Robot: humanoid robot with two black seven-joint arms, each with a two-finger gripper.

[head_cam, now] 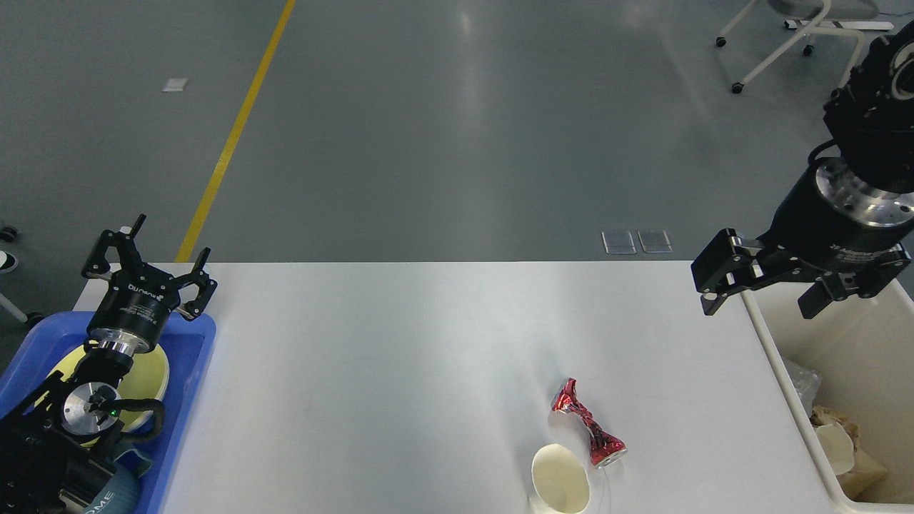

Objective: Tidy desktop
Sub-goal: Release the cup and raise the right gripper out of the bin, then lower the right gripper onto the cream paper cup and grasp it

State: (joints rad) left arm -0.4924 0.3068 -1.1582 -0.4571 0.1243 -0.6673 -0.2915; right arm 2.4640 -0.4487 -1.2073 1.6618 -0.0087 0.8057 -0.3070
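At the far left, a blue tray point(193, 371) sits on the left end of the desktop point(400, 357), with a pale yellow plate point(148, 375) lying in it. The left gripper point(153, 260) hangs above the tray's back edge, its fingers spread wide and holding nothing. The white desktop stretches across the middle of the view. Toward its front right are a crushed red can point(587, 422) and, just beside it, a cream paper cup point(560, 488) standing upright. Farther right, the right gripper point(767, 303) hovers over the desktop's back right corner and the rim of a cream bin point(792, 400), fingers spread wide and empty. Crumpled paper point(846, 446) lies in the bin.
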